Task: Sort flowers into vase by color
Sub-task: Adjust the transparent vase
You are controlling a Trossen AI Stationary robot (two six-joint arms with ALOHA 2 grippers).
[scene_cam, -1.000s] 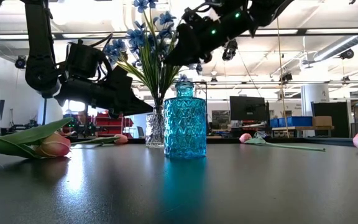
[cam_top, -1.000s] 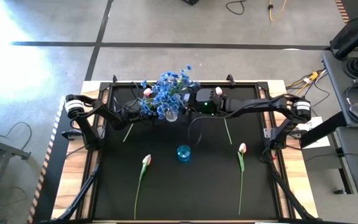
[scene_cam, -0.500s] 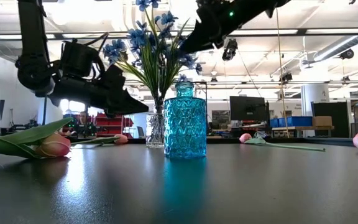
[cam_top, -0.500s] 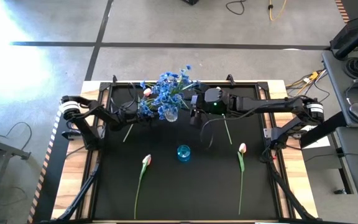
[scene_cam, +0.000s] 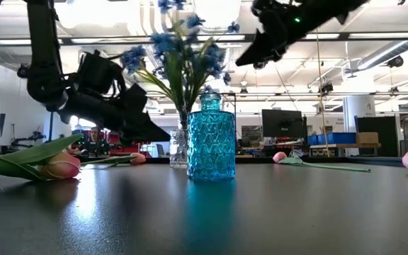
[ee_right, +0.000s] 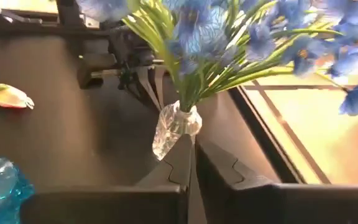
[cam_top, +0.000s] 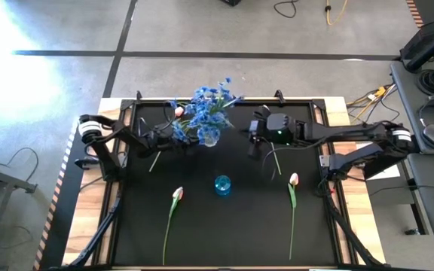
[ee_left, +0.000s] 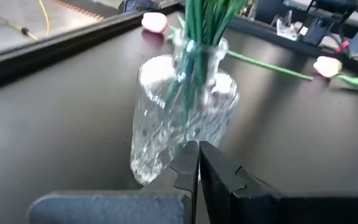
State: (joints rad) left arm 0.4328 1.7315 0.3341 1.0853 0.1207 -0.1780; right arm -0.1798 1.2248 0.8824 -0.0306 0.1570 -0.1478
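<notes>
Pink-white tulip bud on green stem [cam_top: 276,159] | lies lengthwise 6 o'clock of right gripper [cam_top: 255,140] | nearer arm: right | jaws pressed together, empty | left gripper [cam_top: 173,138] closed beside clear glass vase [cam_top: 209,138]

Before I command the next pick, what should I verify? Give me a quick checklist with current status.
1. Right tool empty: ok, shut on nothing.
2. Left tool clear of the clear vase: cannot tell; it is shut, with its tip right at the glass.
3. Clear vase upright, blue sprays inside: ok.
4. Blue vase upright and empty: ok.
5. Tulips sorted: not ok; the left tulip and right tulip lie on the table.
</notes>
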